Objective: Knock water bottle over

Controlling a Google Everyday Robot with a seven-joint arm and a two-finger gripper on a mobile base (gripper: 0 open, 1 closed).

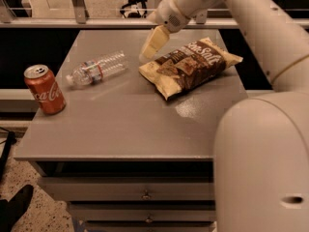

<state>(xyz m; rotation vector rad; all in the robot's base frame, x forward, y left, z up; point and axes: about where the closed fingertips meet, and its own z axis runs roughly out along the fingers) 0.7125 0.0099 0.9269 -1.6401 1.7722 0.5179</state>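
The water bottle (96,68), clear ribbed plastic with a white cap and a thin label band, lies on its side on the grey table (125,129), cap pointing left toward the cola can. My gripper (151,45) hangs above the table, to the right of the bottle and just left of the chip bag. It is apart from the bottle and holds nothing. Its cream fingers (153,42) point down and to the left.
A red Coca-Cola can (44,89) stands upright near the table's left edge. A brown chip bag (188,65) lies at the right rear. My large white arm (260,129) fills the right side. Drawers sit under the tabletop.
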